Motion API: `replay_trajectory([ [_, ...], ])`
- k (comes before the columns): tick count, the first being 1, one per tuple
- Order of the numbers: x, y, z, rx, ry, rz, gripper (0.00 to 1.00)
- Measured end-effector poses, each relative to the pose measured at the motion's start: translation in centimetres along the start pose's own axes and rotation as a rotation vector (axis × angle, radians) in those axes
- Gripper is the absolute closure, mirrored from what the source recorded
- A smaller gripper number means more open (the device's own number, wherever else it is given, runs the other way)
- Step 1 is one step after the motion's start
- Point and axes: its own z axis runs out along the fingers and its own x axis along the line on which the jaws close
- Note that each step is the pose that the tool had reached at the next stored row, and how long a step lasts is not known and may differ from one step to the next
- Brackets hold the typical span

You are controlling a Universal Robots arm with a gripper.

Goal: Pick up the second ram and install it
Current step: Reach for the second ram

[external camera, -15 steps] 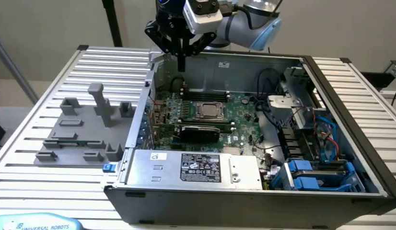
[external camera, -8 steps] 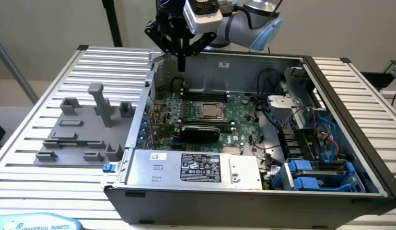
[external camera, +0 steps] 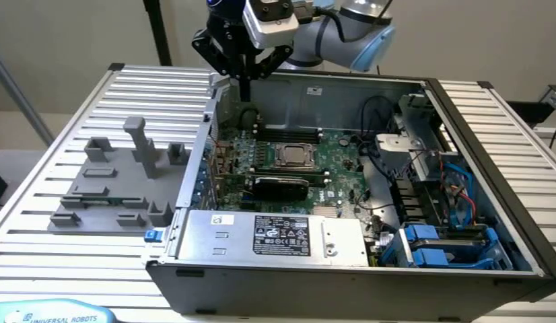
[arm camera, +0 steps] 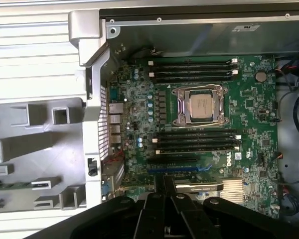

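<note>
The hand (external camera: pixel 246 84) hangs over the far corner of the open computer case (external camera: pixel 350 286), on the exterior view's left, well above the motherboard (external camera: pixel 336 151). Its slim fingers are pressed together and grip nothing; the wrist view shows the same closed hand (arm camera: pixel 164 186) looking down on the motherboard (arm camera: pixel 249 99), the processor socket (arm camera: pixel 199 105) and the dark memory slots (arm camera: pixel 192 69) on either side of it. The second ram (external camera: pixel 100 200) stands on its long edge in the grey fixture (external camera: pixel 116 185) on the slatted surface (external camera: pixel 161 87), at the exterior view's left of the case and nearer than the hand; in the wrist view it shows as a thin green strip (arm camera: pixel 7 185) among the fixture's blocks. Hand and stick are well apart, with the case wall between them. As I judge it, the pick-up has not yet begun: the stick sits untouched in its cradle. Taking it would call for the fingers to part, the hand to cross over the case wall to the fixture, and the fingers to line up across the stick's narrow width so that they clear the blocks beside it. Whether any slot already holds a stick I cannot tell.
</note>
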Motion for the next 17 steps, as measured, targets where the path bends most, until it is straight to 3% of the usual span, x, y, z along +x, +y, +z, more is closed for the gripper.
replay_trajectory([
  [11,4.9,-2.20,-0.19,-0.0002,-0.0003,0.000,0.89],
  [17,7.5,-2.94,-0.20,-0.0002,-0.0005,0.000,0.89],
])
